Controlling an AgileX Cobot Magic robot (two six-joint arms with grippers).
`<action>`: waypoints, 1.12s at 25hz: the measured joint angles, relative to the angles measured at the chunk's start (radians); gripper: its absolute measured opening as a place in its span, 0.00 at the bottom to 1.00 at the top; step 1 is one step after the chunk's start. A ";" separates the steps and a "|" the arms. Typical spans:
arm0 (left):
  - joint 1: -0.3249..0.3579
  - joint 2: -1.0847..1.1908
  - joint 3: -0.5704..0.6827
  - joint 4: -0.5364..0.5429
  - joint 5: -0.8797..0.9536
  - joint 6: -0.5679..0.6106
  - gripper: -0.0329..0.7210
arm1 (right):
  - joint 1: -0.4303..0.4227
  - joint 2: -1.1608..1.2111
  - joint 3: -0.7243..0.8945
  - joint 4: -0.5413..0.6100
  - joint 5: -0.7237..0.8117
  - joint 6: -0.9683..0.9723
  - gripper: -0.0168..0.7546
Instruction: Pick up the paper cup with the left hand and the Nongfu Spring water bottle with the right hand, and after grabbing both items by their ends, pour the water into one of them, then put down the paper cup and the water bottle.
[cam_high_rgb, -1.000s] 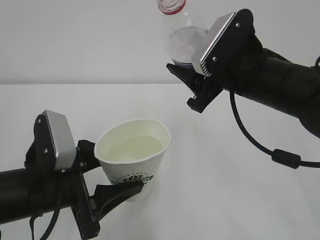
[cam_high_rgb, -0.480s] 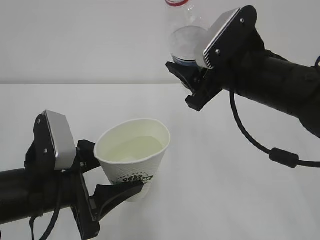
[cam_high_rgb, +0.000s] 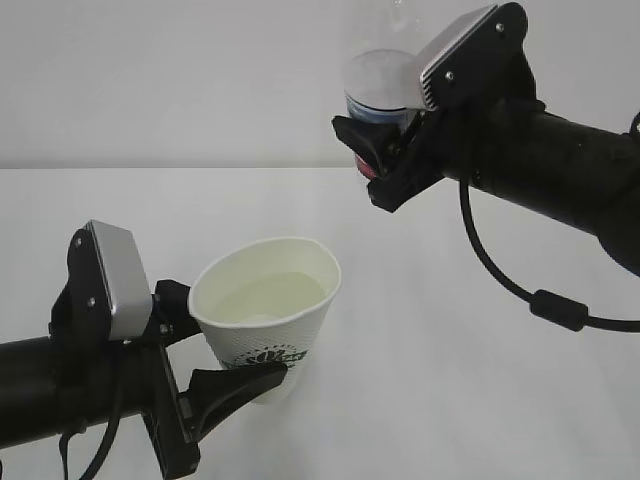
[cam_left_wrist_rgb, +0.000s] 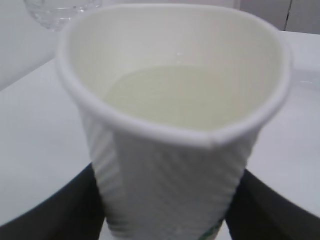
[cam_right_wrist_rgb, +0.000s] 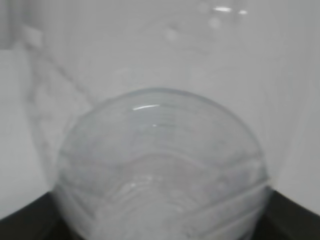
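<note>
The white paper cup (cam_high_rgb: 265, 310) with a green leaf logo hangs above the table at lower left, upright, with my left gripper (cam_high_rgb: 225, 350) shut on its lower wall. Water (cam_left_wrist_rgb: 185, 95) fills its bottom half. In the left wrist view the cup (cam_left_wrist_rgb: 165, 170) sits between two black fingers (cam_left_wrist_rgb: 55, 210). High at upper right, my right gripper (cam_high_rgb: 385, 150) is shut on the lower part of the Nongfu Spring water bottle (cam_high_rgb: 380, 85), which stands nearly upright, its neck cut off by the frame top. The bottle's clear ribbed body (cam_right_wrist_rgb: 160, 165) fills the right wrist view.
A white table (cam_high_rgb: 450, 360) spreads under both arms, with a pale wall behind. A black cable (cam_high_rgb: 545, 300) droops from the right arm over the table's right side.
The right gripper has swung the bottle upright; its red neck ring has risen out of the top of the frame. The cup and left gripper have not moved.
</note>
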 joint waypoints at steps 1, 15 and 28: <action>0.000 0.000 0.000 0.000 0.000 0.000 0.70 | 0.000 0.000 0.000 0.016 0.000 0.002 0.67; 0.000 0.000 0.000 0.000 0.000 0.000 0.70 | 0.000 0.000 0.000 0.288 0.061 -0.066 0.67; 0.000 0.000 0.000 0.000 0.000 0.000 0.70 | -0.093 0.000 0.073 0.399 0.020 -0.081 0.67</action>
